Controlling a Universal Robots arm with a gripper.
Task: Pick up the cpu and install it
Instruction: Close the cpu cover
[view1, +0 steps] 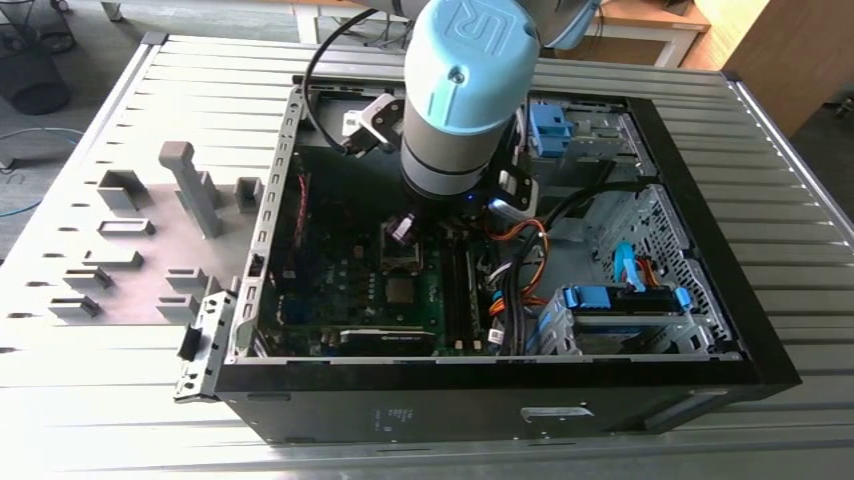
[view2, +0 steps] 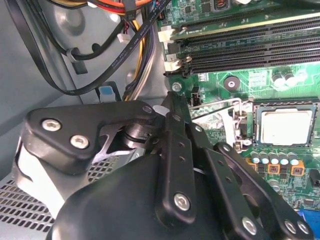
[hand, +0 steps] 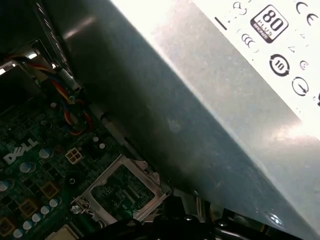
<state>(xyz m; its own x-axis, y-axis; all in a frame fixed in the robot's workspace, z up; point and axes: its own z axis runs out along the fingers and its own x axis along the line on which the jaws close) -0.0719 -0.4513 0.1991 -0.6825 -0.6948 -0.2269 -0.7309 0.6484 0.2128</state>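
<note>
Slatted metal counter (view1: 801, 300) carries an open computer case (view1: 481, 400), lying on its side with the interior facing up. I have the arm (view1: 461, 90) reaching down into the case, above the edge of the motherboard (view1: 360, 290). In the first wrist view the grey power supply (hand: 210, 100) runs alongside the board, close to the camera. Grey holder blocks (view1: 194, 190) stand on the counter outside the case, at the exterior view's left, well apart from the arm. Bundled cables (view2: 100, 55) lie along the case wall beside the memory slots (view2: 250, 47).

The tool (view2: 172, 107) hangs low over the board, near the socket (view2: 257, 125) but apart from it. The tool is shut. The socket's metal frame plate (hand: 120, 192) shows in the first wrist view.

The cpu (view2: 285, 126) lies flat inside the socket, silvery top uncovered, and the tool is clear of it
</note>
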